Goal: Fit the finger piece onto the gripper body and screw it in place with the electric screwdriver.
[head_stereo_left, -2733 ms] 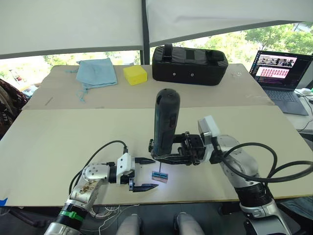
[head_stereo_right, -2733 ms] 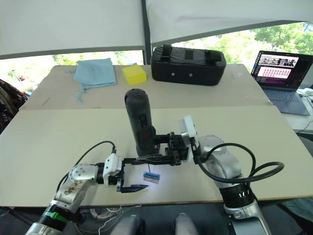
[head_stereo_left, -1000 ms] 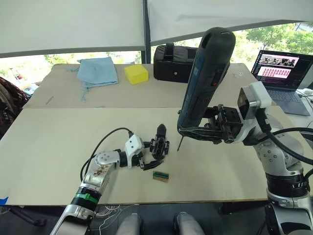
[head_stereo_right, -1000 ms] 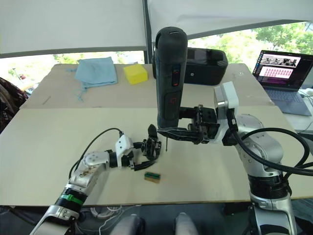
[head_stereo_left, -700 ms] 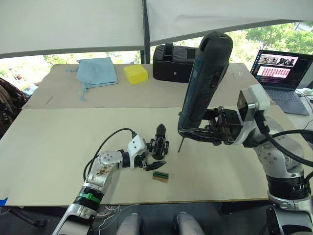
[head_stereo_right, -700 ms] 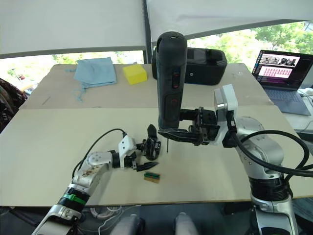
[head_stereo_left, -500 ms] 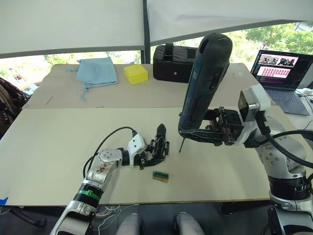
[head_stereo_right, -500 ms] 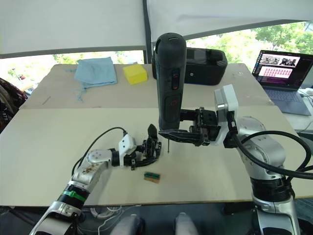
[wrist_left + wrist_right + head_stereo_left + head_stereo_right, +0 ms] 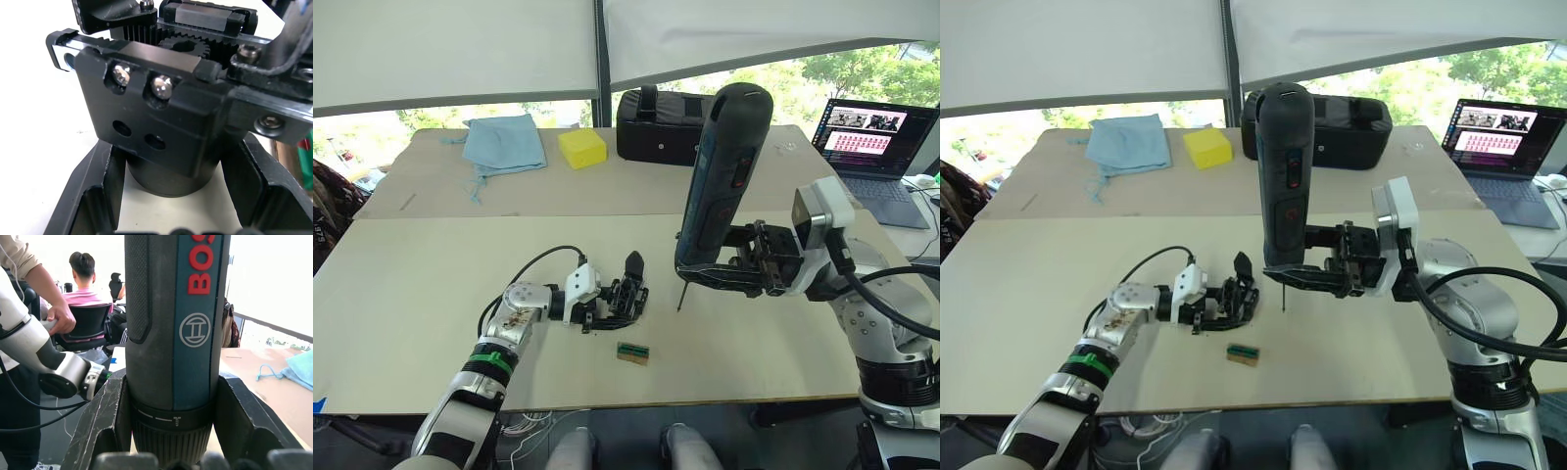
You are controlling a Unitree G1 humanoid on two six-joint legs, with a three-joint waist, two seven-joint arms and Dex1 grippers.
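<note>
The left claw (image 9: 612, 311) lies low on the pale matte worktop (image 9: 431, 284), its two black fingers (image 9: 93, 196) closed around the rounded base of the body (image 9: 161, 122). That body is a chunky black block with two silvery screw heads, two empty holes below them, and a toothed gear and rack along its upper part. From it a black pointed prong (image 9: 632, 264) stands up.

The right claw (image 9: 705, 279) holds the screwdriver (image 9: 717, 176) upright, gripped near the ribbed collar at its lower end. It is a thick, smooth, dark cylinder with a blue-green panel and red lettering, and its thin metal bit (image 9: 681, 298) points down, just beside the body and apart from it.

A small green-and-brown block (image 9: 632, 352) lies on the worktop near the body. Farther back are a yellow block (image 9: 582, 148), a crumpled blue cloth (image 9: 506, 143), a black bag (image 9: 661, 127) and a laptop (image 9: 876, 147)
</note>
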